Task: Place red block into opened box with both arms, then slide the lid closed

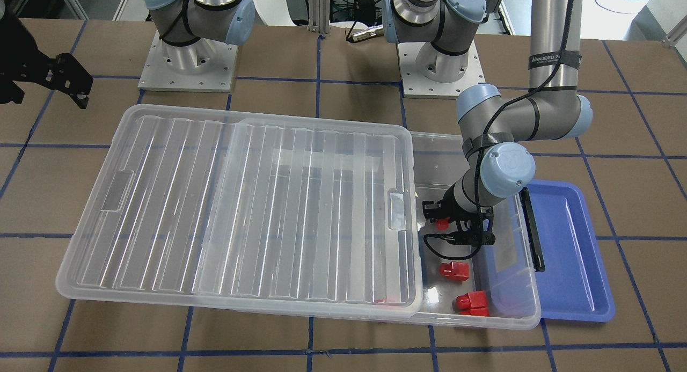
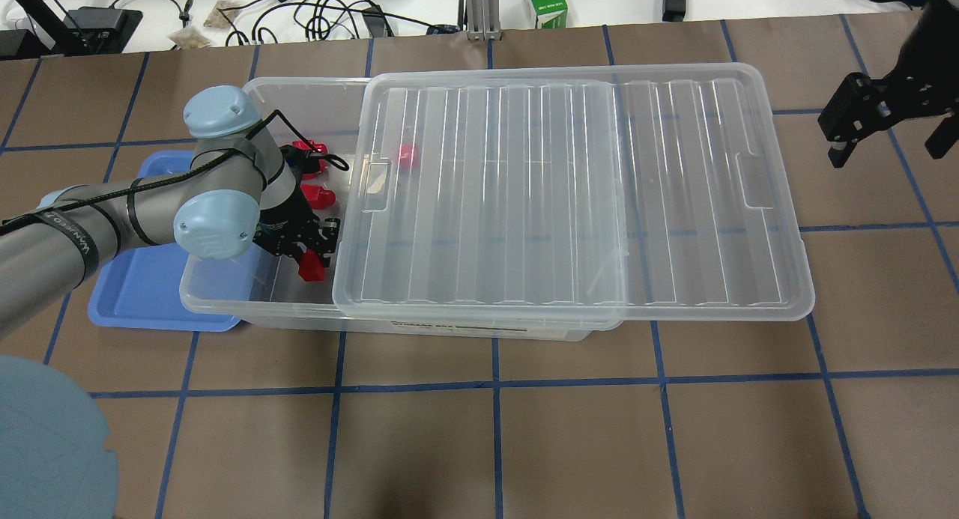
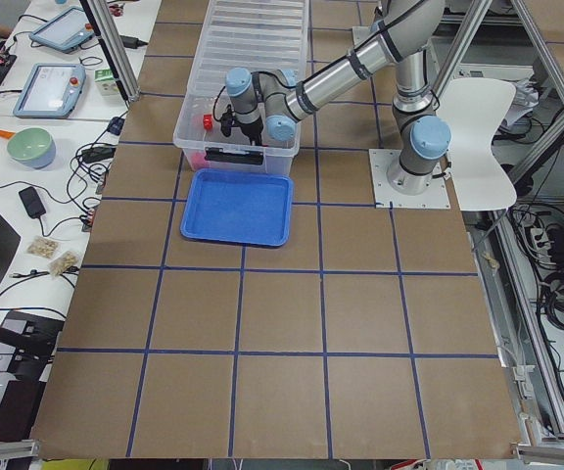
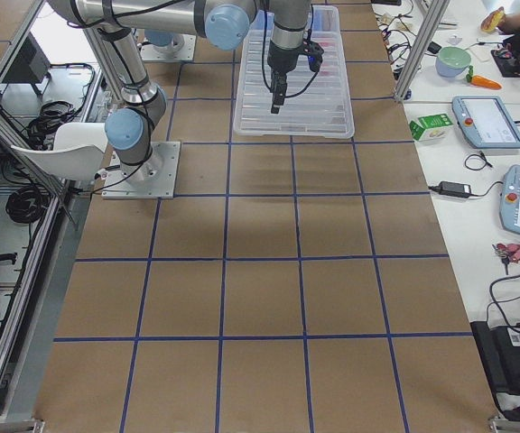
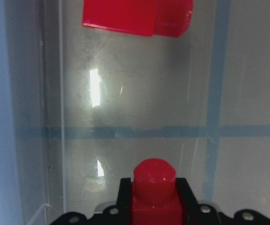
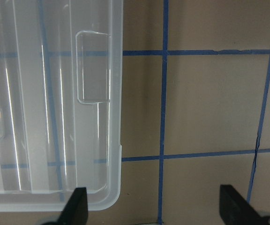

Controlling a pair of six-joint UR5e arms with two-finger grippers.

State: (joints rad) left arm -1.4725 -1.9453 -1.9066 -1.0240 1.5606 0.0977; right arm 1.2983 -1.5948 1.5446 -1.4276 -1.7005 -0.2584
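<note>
My left gripper [image 2: 309,258] reaches down into the uncovered end of the clear box [image 2: 255,306] and is shut on a red block [image 5: 154,197], whose stud points forward just above the box floor. Other red blocks lie loose in the box, one [image 1: 453,271] near the middle of the open end and one [image 1: 472,302] at the corner. The ridged clear lid [image 2: 569,197] covers most of the box and overhangs its far end on my right. My right gripper [image 6: 153,211] hangs open above the table beside the lid's corner, holding nothing.
A flat blue tray [image 2: 142,294] lies against the box's open end, under my left forearm. A black latch bar [image 1: 534,230] runs along that end wall. One more red block [image 2: 407,154] shows through the lid. Brown table with blue tape lines surrounds everything.
</note>
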